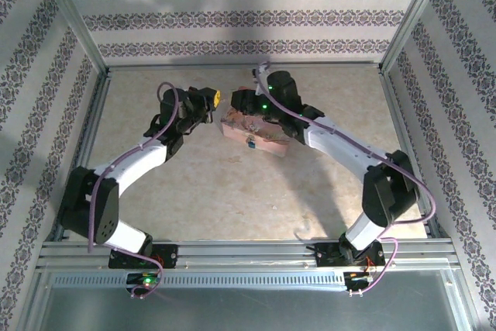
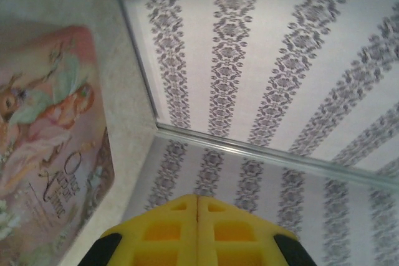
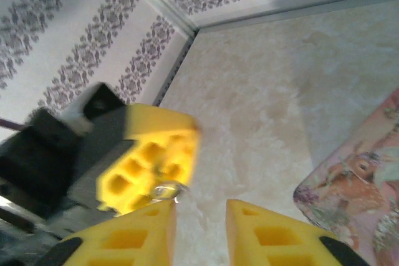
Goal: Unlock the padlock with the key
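My left gripper point(image 1: 215, 100) is shut, its yellow fingertips pressed together in the left wrist view point(image 2: 197, 199). In the right wrist view those same left fingers point(image 3: 149, 154) pinch a small shiny metal piece, the key point(image 3: 167, 190), which sticks out beneath them. My right gripper point(image 3: 199, 228) stands open just below, and its left fingertip point(image 3: 149, 232) nearly touches the key. Both grippers hover close together above the far-left corner of the pink box point(image 1: 256, 133). The padlock point(image 1: 250, 143) shows as a tiny dark piece with a bluish end at the box's near edge.
The pink floral box lies on the beige floor point(image 1: 232, 191), seen at the left in the left wrist view point(image 2: 50, 147) and at the right in the right wrist view point(image 3: 355, 185). Patterned walls with metal rails point(image 1: 240, 67) enclose the area.
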Available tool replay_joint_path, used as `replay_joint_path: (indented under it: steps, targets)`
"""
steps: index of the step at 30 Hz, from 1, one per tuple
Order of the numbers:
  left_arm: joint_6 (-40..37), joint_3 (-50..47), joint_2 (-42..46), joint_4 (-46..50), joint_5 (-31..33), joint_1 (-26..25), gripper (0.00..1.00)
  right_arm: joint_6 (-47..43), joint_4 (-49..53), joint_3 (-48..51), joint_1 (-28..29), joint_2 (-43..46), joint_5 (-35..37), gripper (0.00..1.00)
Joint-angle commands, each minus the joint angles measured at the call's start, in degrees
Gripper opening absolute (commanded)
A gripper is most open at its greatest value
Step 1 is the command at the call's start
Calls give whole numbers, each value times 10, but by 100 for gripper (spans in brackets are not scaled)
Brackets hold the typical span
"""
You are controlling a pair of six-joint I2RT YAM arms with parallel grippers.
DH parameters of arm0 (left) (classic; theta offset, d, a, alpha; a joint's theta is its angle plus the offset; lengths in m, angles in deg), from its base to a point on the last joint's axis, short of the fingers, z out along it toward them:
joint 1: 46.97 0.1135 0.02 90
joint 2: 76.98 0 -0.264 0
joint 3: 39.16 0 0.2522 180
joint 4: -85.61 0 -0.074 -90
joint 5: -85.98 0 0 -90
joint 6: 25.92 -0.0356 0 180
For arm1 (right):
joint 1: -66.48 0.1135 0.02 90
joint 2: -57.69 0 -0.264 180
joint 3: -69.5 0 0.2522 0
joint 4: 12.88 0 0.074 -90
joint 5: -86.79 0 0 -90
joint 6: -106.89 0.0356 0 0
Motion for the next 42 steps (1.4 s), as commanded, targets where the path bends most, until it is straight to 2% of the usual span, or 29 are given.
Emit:
replay_joint_path:
  steps: [1, 3, 7, 11, 13, 17, 23, 31, 42]
  targets:
    - [-222, 53, 63, 126, 43, 0, 0, 18, -46, 34, -26, 48, -28, 33]
    - [-297, 74, 83, 173, 56, 0, 0, 29, -51, 56, -41, 69, -36, 36]
    - [-405, 81, 108, 174, 44, 0, 0, 34, -66, 81, -64, 94, -71, 40]
    - [-525, 57, 130, 78, -50, 0, 0, 48, -105, 100, -72, 114, -112, 44]
    - [-553, 53, 134, 30, -107, 0, 0, 62, -135, 111, -72, 123, -133, 47]
    - [-568, 71, 123, -11, -182, 0, 0, 106, -219, 132, -69, 131, -185, 49]
    - [-547, 81, 97, -88, -240, -5, 0, 151, -334, 152, -49, 125, -219, 50]
    - [-524, 91, 73, -131, -264, -14, 0, 168, -424, 143, -15, 99, -222, 50]
    - [-517, 90, 67, -141, -266, -18, 0, 166, -440, 127, 4, 74, -208, 44]
